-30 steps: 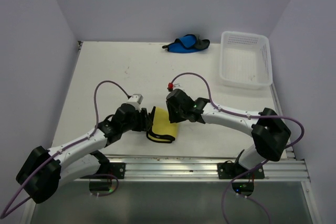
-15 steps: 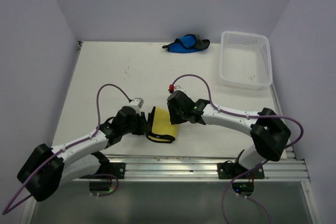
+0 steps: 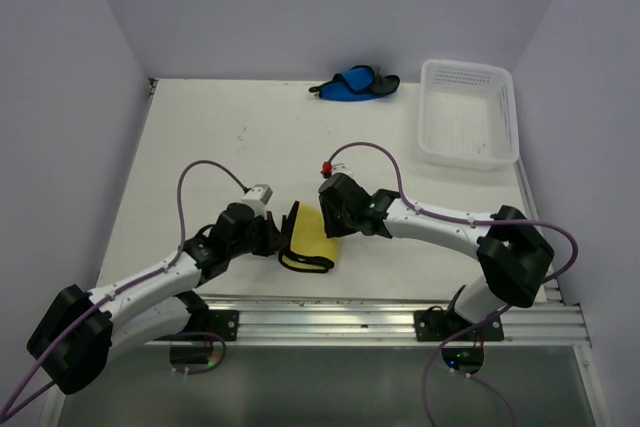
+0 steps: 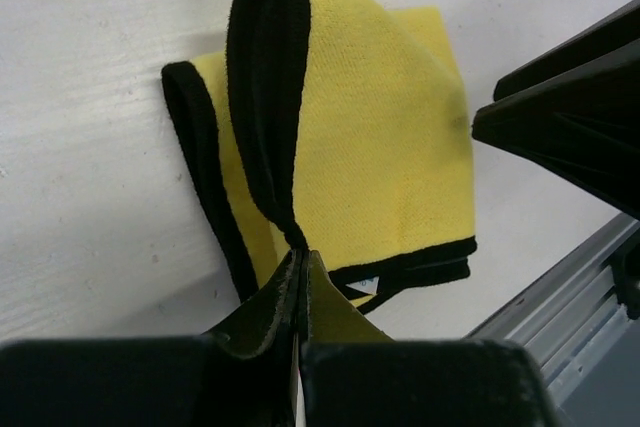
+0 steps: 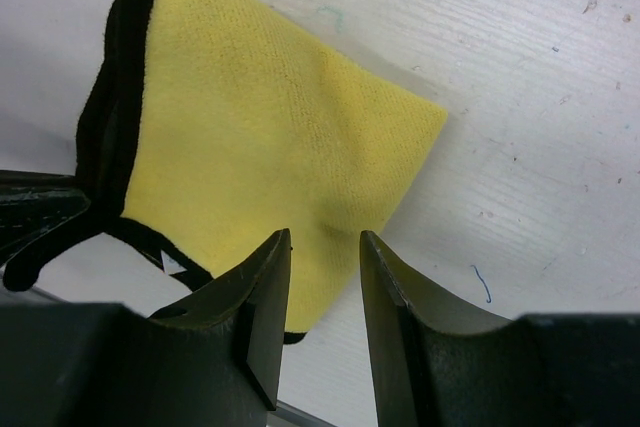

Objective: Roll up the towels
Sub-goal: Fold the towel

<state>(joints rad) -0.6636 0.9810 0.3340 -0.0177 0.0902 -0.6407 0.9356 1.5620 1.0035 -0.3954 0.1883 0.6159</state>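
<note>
yellow towel (image 4: 390,147) folded; dark edge pinched by left fingers (image 4: 262,322)

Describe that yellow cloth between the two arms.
The yellow towel is a soft, fuzzy-looking cloth with black edging, folded into layers on the white table near its front edge. The left gripper is shut on the edging, holding one flap up. The right gripper, open, hangs at the opposite side.
</note>
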